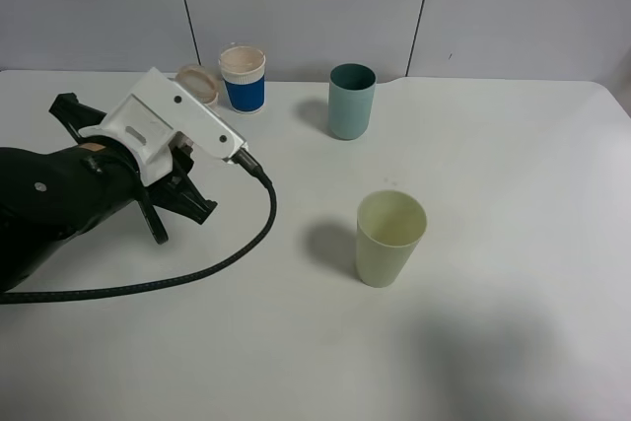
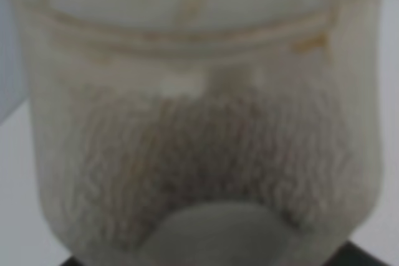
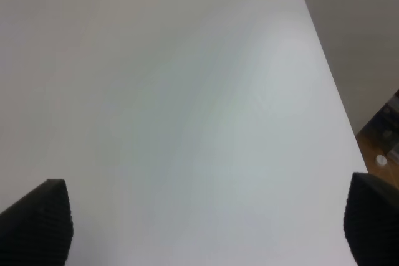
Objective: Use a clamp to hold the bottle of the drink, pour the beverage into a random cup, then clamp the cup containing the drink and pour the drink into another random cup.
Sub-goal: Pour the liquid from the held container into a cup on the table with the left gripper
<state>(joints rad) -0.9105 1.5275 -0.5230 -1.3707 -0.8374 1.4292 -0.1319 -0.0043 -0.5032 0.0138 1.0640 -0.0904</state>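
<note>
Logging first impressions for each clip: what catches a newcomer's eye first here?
The black left arm fills the left side of the table, its wrist view taken up by a blurred cloudy container. A teal cup stands at the back, a pale cup nearer the front.

A clear container (image 1: 199,82) beside a blue-banded container (image 1: 244,79); teal cup (image 1: 352,101) and pale-green cup (image 1: 390,237) stand upright, apart.
</note>
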